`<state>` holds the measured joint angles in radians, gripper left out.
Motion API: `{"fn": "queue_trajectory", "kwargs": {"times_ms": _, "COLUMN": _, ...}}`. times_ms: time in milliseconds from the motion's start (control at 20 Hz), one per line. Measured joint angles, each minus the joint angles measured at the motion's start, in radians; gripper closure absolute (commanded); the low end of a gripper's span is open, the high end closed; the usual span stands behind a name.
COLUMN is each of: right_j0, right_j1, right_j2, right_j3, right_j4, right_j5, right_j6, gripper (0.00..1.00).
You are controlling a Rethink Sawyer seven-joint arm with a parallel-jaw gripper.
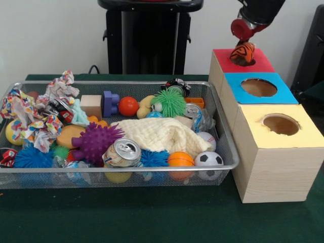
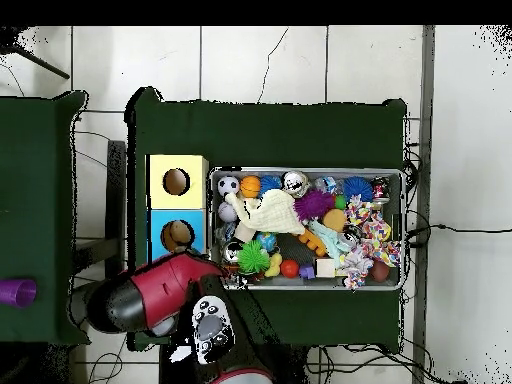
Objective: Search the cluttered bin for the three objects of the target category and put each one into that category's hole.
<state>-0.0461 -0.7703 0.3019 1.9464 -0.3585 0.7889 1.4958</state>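
Observation:
An orange cloth with black stripes (image 1: 244,54) hangs at the hole of the red box (image 1: 223,55), at the far end of the row of boxes. My gripper (image 1: 243,49) comes down from the upper right and is shut on this cloth, right above the hole. Balls lie in the wire bin (image 1: 225,139): a soccer ball (image 1: 208,159), an orange basketball (image 1: 180,159), a baseball (image 1: 205,137) and a red-orange ball (image 1: 128,106). In the overhead view the red arm (image 2: 150,295) hides the red box and the gripper.
A blue box (image 1: 237,86) and a yellow box (image 1: 253,124), each with a round hole, stand nearer than the red one. The bin (image 2: 305,171) also holds a cream cloth (image 1: 157,132), a drinks can (image 1: 123,152), spiky toys, crumpled paper and blocks.

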Motion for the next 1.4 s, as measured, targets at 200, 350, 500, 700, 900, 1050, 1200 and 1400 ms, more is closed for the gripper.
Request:
{"fn": "queue_trajectory", "kwargs": {"times_ms": 200, "right_j0": 0.0, "right_j1": -0.034, "right_j2": -0.001, "right_j3": 0.041, "right_j4": -0.024, "right_j5": -0.099, "right_j6": 0.0, "gripper": 1.0}}
{"fn": "queue_trajectory", "kwargs": {"times_ms": 350, "right_j0": 0.0, "right_j1": -0.053, "right_j2": -0.002, "right_j3": 0.066, "right_j4": -0.04, "right_j5": -0.189, "right_j6": 0.0, "gripper": 1.0}}
{"fn": "queue_trajectory", "kwargs": {"times_ms": 500, "right_j0": 0.001, "right_j1": -0.062, "right_j2": -0.002, "right_j3": 0.079, "right_j4": -0.049, "right_j5": -0.22, "right_j6": 0.0, "gripper": 1.0}}
{"fn": "queue_trajectory", "kwargs": {"times_ms": 700, "right_j0": 0.009, "right_j1": -0.064, "right_j2": -0.002, "right_j3": 0.071, "right_j4": -0.051, "right_j5": -0.221, "right_j6": 0.0, "gripper": 1.0}}
{"fn": "queue_trajectory", "kwargs": {"times_ms": 900, "right_j0": 0.018, "right_j1": -0.061, "right_j2": -0.002, "right_j3": 0.052, "right_j4": -0.052, "right_j5": -0.221, "right_j6": 0.0, "gripper": 1.0}}
{"fn": "queue_trajectory", "kwargs": {"times_ms": 1050, "right_j0": 0.024, "right_j1": -0.052, "right_j2": -0.001, "right_j3": 0.033, "right_j4": -0.052, "right_j5": -0.221, "right_j6": 0.0, "gripper": 1.0}}
{"fn": "queue_trajectory", "kwargs": {"times_ms": 1200, "right_j0": 0.025, "right_j1": -0.043, "right_j2": -0.001, "right_j3": 0.019, "right_j4": -0.052, "right_j5": -0.216, "right_j6": 0.0, "gripper": 1.0}}
{"fn": "queue_trajectory", "kwargs": {"times_ms": 1400, "right_j0": 0.025, "right_j1": -0.039, "right_j2": -0.001, "right_j3": 0.012, "right_j4": -0.051, "right_j5": -0.204, "right_j6": 0.0, "gripper": 1.0}}
